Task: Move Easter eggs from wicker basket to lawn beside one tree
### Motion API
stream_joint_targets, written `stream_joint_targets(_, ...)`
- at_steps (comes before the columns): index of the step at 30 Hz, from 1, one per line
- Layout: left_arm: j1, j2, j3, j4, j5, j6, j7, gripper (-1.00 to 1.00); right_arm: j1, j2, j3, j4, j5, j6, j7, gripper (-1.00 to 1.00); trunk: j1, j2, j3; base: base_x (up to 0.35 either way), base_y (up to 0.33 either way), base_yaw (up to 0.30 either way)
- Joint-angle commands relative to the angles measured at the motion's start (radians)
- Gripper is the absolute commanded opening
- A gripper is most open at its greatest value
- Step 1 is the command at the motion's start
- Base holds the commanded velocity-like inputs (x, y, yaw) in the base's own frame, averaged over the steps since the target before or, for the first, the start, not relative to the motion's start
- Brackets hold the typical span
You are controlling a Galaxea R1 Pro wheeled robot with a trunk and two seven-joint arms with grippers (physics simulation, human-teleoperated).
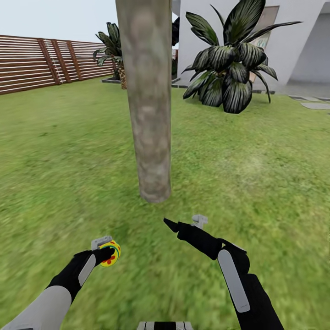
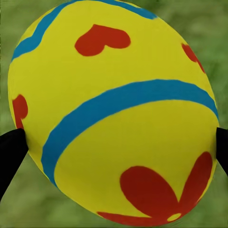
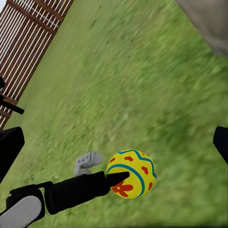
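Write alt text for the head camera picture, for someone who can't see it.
The robot's left claw holds a yellow painted Easter egg above the lawn, just short of a grey-brown tree trunk. The right claw reaches toward the trunk's base, holding nothing. Behind stand a slatted fence and a leafy shrub.

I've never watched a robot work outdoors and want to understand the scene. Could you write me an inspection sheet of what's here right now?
Surface: mottled green grass lawn, flat.
Job's things: one yellow egg painted with red flowers and blue bands, held above the grass; smooth grey-brown tree trunk just ahead.
Clutter: nothing seen.
Grippers: left gripper has its fingers shut on the egg; right gripper open, holding nothing, near the trunk's base.
Cables: nothing seen.
Surroundings: brown slatted wooden fence, broad-leaved dark green shrub, white house wall.
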Motion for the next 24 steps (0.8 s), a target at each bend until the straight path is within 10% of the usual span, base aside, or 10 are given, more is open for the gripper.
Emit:
stream_joint_targets(1, 0.000, 0.000, 0.000, -0.002, 0.011, 0.001, 0.006, -1.00, -0.001, 0.001, -0.001, -0.001, -0.002, 0.005, 0.002, 1.00, 0.000, -0.001, -0.005, 0.000, 0.000, 0.000)
stream_joint_targets(24, 0.000, -0.001, -0.002, 0.003, 0.008, -0.090, 0.006, -1.00, -0.001, 0.005, 0.000, 0.003, 0.006, 0.002, -0.006, 1.00, 0.011, -0.006, -0.094, 0.000, 0.000, 0.000)
